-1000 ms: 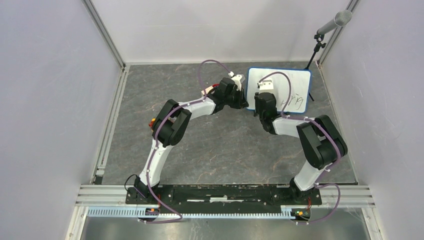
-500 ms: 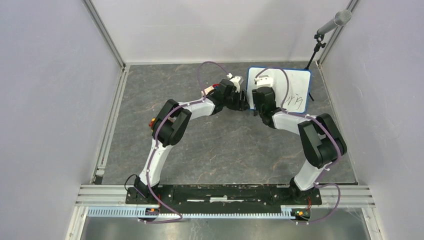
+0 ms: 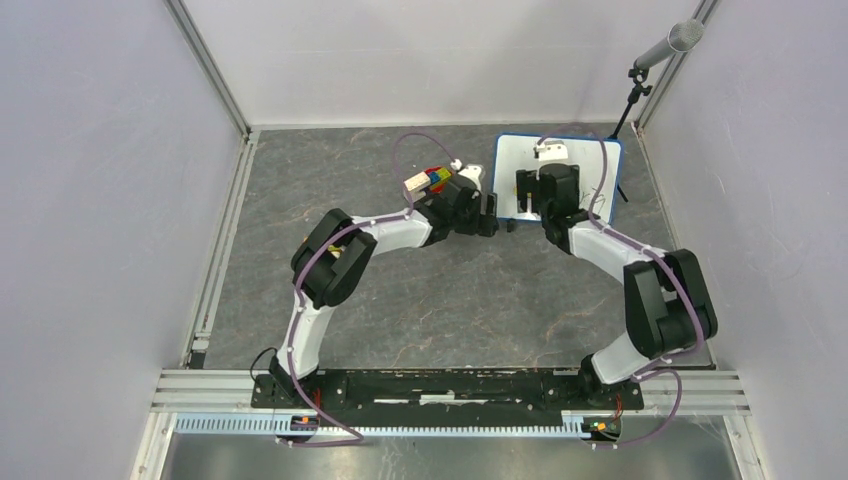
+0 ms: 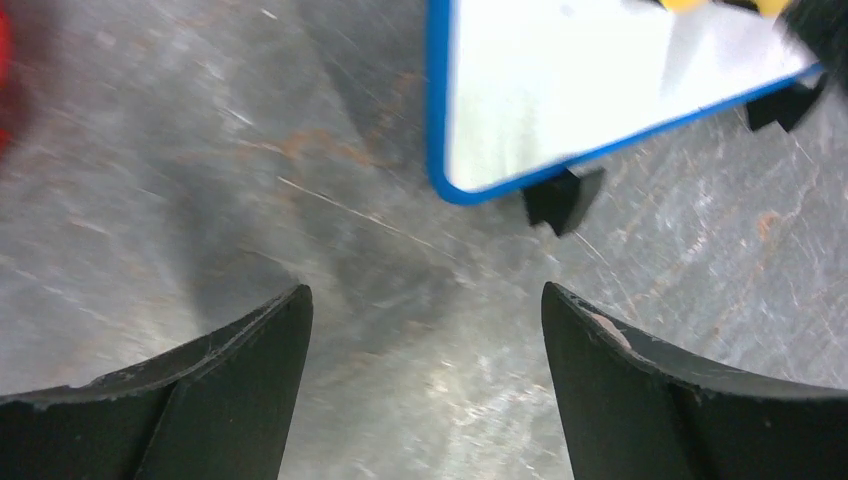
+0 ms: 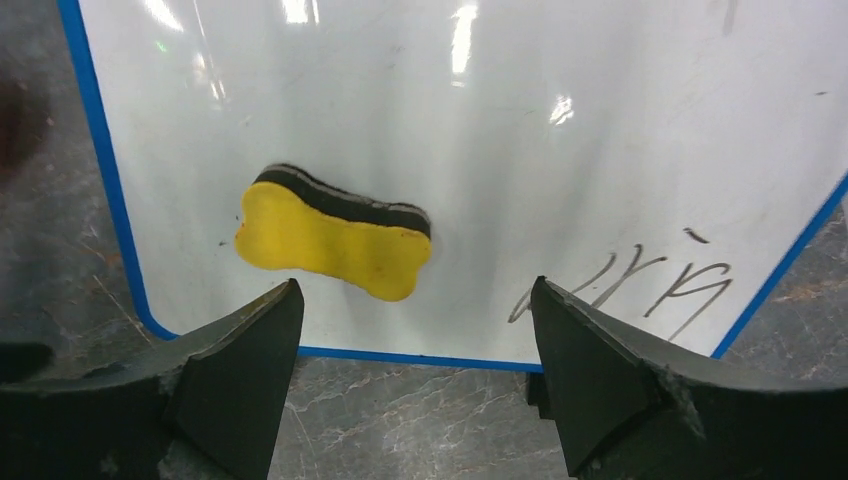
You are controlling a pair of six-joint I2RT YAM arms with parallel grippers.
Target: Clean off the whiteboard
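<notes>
The whiteboard (image 3: 590,165) with its blue rim lies at the back right of the table. In the right wrist view black handwriting (image 5: 650,285) shows on its near right part, and a yellow eraser (image 5: 330,240) lies loose on the whiteboard (image 5: 500,120) near its left edge. My right gripper (image 5: 415,300) hangs open above the board's near edge with nothing between its fingers; from above it (image 3: 545,195) hides the eraser. My left gripper (image 4: 425,300) is open and empty over bare table, just off the near left corner of the whiteboard (image 4: 560,80), which rests on a black foot (image 4: 562,200).
A colourful toy block (image 3: 432,177) beside a pale wooden piece (image 3: 414,187) sits left of the board, behind the left wrist. A microphone (image 3: 672,42) on a thin stand rises at the back right corner. Walls close in the table on three sides.
Both grippers have gone from shut to open. The right wrist has swung right over the board. The left wrist has drawn back off the board's left edge, uncovering the colourful block.
</notes>
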